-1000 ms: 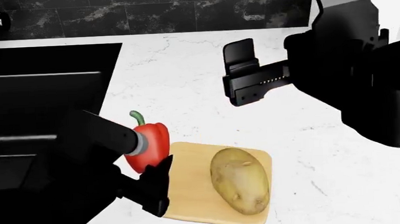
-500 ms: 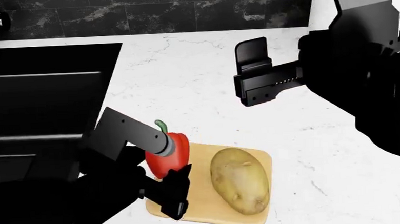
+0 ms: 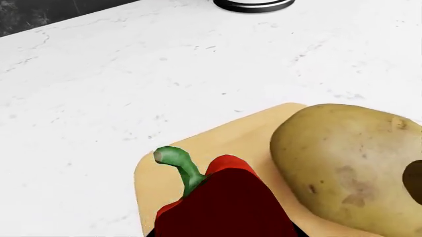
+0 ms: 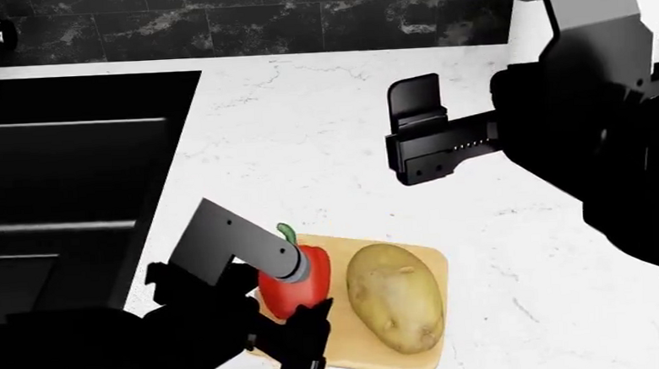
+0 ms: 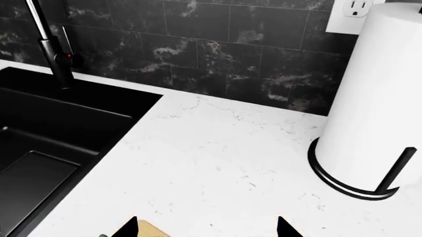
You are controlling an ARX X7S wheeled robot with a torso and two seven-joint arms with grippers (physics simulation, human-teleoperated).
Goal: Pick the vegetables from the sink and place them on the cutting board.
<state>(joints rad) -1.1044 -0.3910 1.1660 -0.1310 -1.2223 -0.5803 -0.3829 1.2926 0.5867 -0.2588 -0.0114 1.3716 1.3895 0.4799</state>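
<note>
Low in the head view, left of centre, the left gripper (image 4: 294, 305) was clamped on the red bell pepper (image 4: 298, 281), holding it over the left part of the cutting board (image 4: 426, 260), close beside the potato (image 4: 395, 296) lying on the board's right half. At upper right, the right gripper (image 4: 417, 133) hung above the white marble counter (image 4: 304, 143) with its jaws apart and nothing between them. Across the upper left lay the black sink (image 4: 69, 164).
</note>
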